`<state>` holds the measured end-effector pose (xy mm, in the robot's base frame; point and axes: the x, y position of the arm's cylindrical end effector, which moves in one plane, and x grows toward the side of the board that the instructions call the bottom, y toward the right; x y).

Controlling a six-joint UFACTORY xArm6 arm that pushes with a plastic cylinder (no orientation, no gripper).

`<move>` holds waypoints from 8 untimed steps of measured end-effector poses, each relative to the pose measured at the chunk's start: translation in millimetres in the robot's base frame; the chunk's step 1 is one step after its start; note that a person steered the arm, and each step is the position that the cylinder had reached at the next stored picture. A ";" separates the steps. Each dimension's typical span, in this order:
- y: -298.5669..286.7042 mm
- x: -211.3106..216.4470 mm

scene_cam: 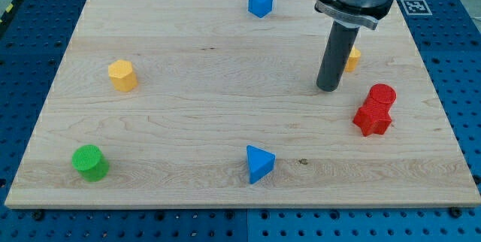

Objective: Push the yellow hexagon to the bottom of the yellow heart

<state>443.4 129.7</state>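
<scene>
My tip [328, 89] rests upper right beside a half-hidden yellow block [352, 58], far from the yellow hexagon [122, 74]; it has no hand.

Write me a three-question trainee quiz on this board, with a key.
1. True or false: my tip touches the yellow hexagon.
2. Which block lies nearest the view's bottom left corner? A) blue triangle B) green cylinder C) blue cube
3. Fill in: the rod partly hides the yellow ____ at the view's right.

Key: 1 false, the tip is far to the hexagon's right; 2 B; 3 heart, its shape mostly hidden.
</scene>
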 end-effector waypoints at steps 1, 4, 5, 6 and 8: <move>0.0 0.0; -111.1 10.4; -146.7 36.5; -179.9 63.2; -312.8 61.4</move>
<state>504.8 -183.1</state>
